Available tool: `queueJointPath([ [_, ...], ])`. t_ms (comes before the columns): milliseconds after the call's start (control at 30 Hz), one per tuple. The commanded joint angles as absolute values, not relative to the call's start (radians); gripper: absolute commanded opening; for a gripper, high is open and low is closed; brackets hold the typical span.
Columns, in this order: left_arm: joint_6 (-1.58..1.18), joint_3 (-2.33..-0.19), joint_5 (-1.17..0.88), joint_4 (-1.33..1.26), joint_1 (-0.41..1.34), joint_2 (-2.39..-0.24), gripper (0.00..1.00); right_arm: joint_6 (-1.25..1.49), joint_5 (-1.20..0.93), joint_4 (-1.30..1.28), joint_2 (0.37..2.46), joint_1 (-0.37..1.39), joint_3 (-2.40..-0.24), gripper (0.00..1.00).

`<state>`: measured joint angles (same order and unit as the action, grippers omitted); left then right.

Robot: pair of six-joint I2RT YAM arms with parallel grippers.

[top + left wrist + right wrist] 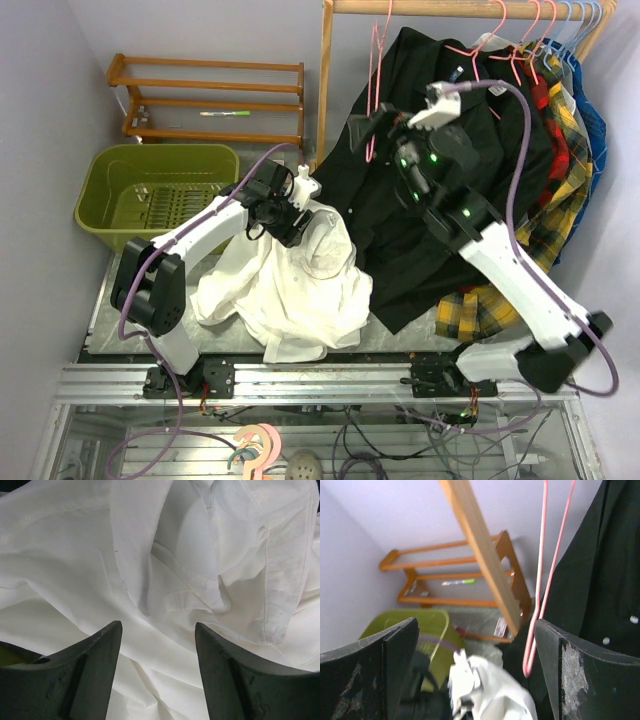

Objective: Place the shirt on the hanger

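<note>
Left pincer (157,627): jaws apart, nothing clamped. It hangs directly over the large white long-sleeved button-up shirt (300,280), and thin crumpled cloth fills all the space under and ahead of its dark fingers (95,670). I cannot tell whether the tips touch the fabric. The white shirt lies in a bunched heap that rises to a peak just beside this pincer and spreads down from it toward the arm bases. Right pincer (476,630): jaws wide apart and holding nothing, raised well above and to the right of the heap. The thin pink wire hanger (526,666) hangs straight ahead of this pincer, toward its right finger and apart from both fingers. No shirt is on the hanger. The light wooden post of the clothes rail (480,560) crosses slantwise ahead of the gap between the jaws. A black button-up shirt (370,260) hangs just right of the pink hanger, behind and below the right pincer. A yellow plaid shirt (480,305) shows below the right arm. Far to the left of the left pincer stands an olive-green plastic laundry basket (110,175), with a low wooden shelf rack (205,68) beyond it.
</note>
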<state>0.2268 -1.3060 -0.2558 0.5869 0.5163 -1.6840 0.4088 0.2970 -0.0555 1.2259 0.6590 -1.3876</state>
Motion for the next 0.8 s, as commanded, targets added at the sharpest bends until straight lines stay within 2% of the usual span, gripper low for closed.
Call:
queueJointPath([
  [0, 0.212, -1.313, -0.269, 0.553, 0.518, -1.674, 0.72, 0.393, 0.492, -0.195, 1.438, 0.657, -1.609, 1.0],
  [233, 0.214, -1.301, -0.242, 0.541, 0.517, -1.673, 0.71, 0.315, 0.623, -0.199, 1.65, 0.654, -1.792, 1.0],
  [433, 0.215, -1.3, -0.268, 0.547, 0.518, -1.689, 0.7, 0.262, 0.699, -0.107, 1.666, 0.648, -1.741, 0.89],
  [767, 0.224, -1.304, -0.284, 0.557, 0.518, -1.708, 0.69, 0.155, 0.697, -0.039, 1.638, 0.603, -1.693, 0.86],
])
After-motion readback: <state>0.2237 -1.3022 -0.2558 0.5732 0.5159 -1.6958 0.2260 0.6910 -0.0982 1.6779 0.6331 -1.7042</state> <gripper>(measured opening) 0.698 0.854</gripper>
